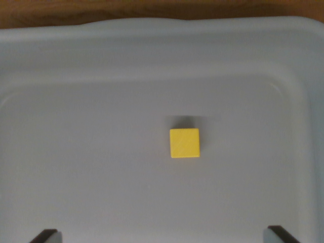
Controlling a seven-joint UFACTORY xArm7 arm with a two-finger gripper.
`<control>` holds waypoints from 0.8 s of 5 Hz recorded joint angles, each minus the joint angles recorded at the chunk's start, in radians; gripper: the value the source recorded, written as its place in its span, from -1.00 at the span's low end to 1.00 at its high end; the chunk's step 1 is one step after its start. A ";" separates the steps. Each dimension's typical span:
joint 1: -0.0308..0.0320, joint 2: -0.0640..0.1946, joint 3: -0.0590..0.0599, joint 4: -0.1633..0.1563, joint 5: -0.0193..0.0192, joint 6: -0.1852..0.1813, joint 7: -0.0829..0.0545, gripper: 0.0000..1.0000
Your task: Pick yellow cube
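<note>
A small yellow cube (184,143) lies flat on the floor of a pale grey-blue plastic bin (152,55), slightly right of the wrist view's centre. Only the two dark fingertips of my gripper (163,236) show, one at the bottom left (46,235) and one at the bottom right (281,235). They stand far apart with nothing between them, so the gripper is open. The cube sits well above the fingertips in the picture, apart from both.
The bin's raised rim runs along the top and curves down the right side (309,101). Beyond the rim a strip of brown wooden surface (101,12) shows at the top edge.
</note>
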 joint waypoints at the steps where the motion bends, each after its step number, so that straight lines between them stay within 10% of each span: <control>1: -0.0007 0.006 0.000 -0.005 0.0013 -0.010 -0.002 -1.00; 4: -0.0019 0.017 -0.001 -0.013 0.0035 -0.026 -0.006 -1.00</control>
